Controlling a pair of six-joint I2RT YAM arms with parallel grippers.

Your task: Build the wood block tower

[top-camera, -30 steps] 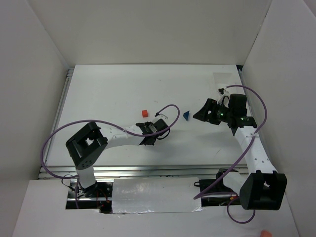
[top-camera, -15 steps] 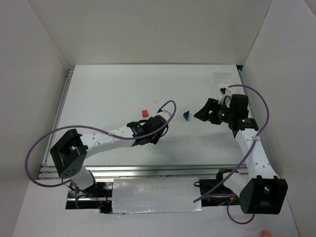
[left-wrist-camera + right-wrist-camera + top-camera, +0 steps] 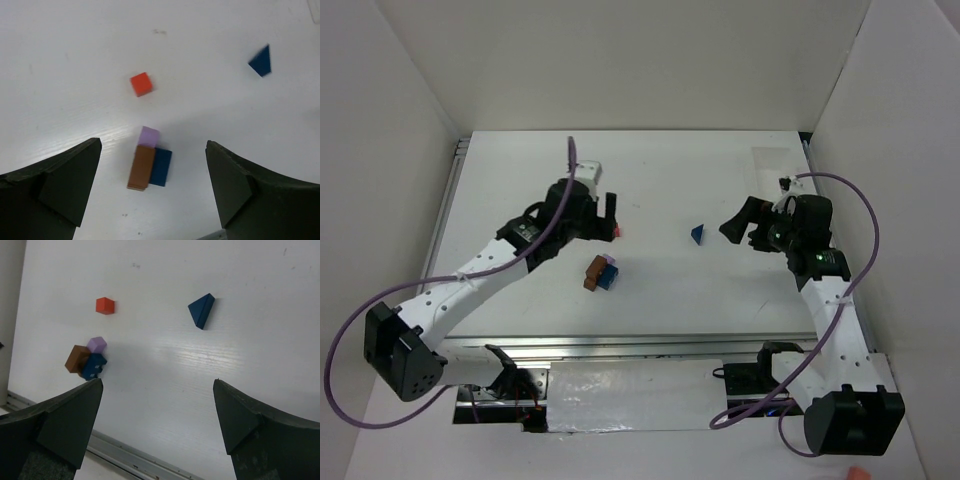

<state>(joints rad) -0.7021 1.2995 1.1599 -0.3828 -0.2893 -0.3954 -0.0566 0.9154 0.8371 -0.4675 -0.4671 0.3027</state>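
The wood block tower [image 3: 600, 272] is a small cluster on the table: a brown block [image 3: 142, 167] and a blue block [image 3: 161, 167] side by side, with a pale purple one [image 3: 149, 136] at their far end. A red cube [image 3: 141, 84] lies loose just beyond it, and a blue wedge [image 3: 697, 234] sits further right. My left gripper [image 3: 603, 222] hovers above the cluster and the red cube, open and empty. My right gripper [image 3: 732, 225] is just right of the blue wedge [image 3: 201, 310], open, holding nothing. The cluster [image 3: 85, 360] shows at its left.
A clear plastic tray [image 3: 770, 158] lies at the back right corner. White walls close in the table on three sides. A metal rail [image 3: 620, 345] runs along the near edge, in front of the arm bases.
My left gripper opened, rose and swung back-left, leaving the brown, blue and purple blocks on the table. The right gripper opened wider and barely shifted.
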